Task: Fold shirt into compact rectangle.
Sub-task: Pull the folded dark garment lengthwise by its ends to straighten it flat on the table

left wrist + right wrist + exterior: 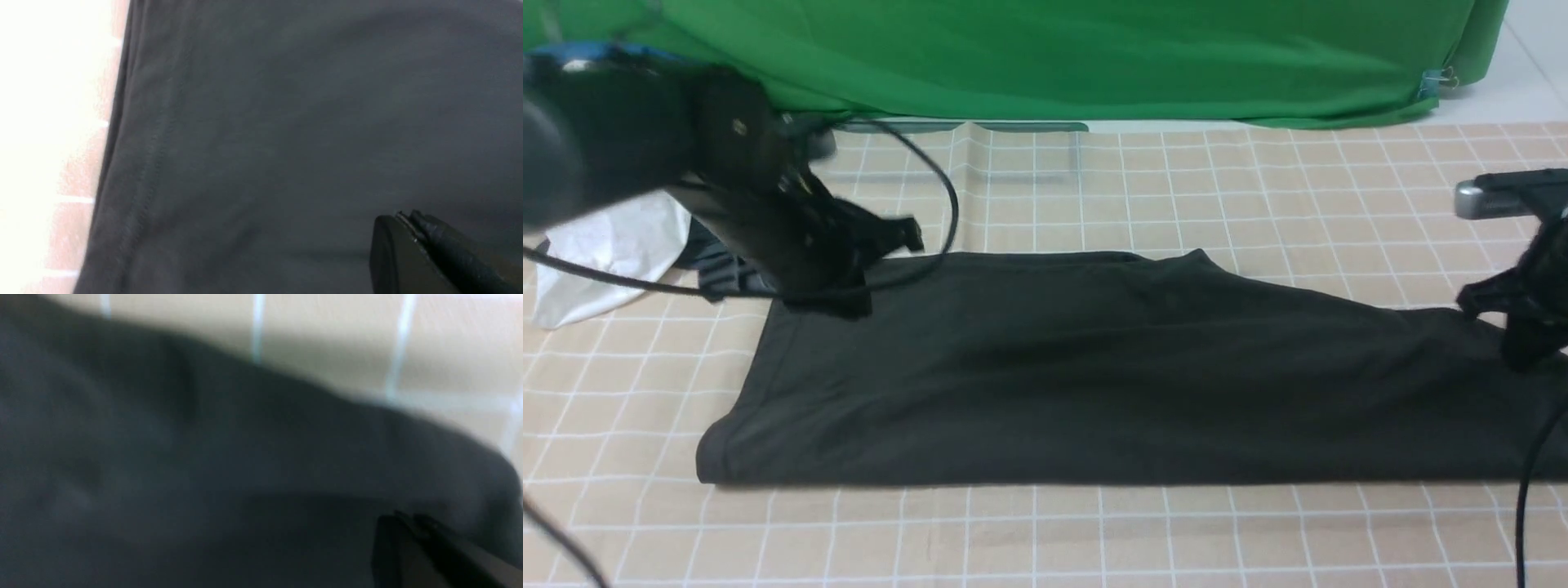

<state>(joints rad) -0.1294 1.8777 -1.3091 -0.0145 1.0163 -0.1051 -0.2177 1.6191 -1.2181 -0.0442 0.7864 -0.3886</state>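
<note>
Reaching down onto both ends of the large black short-sleeved T-shirt (1094,367), flat on the beige checked desk (1013,539).
Your left arm (768,212) slants to its far-left corner, your right arm (1527,310) to its right end; your left arm's jaws are closed, but whether your right arm's are, you cannot tell.

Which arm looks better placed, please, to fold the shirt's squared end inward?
Probably left: the left gripper is at that end's far corner of the shirt; the right gripper is at the opposite, tapered end.
</note>
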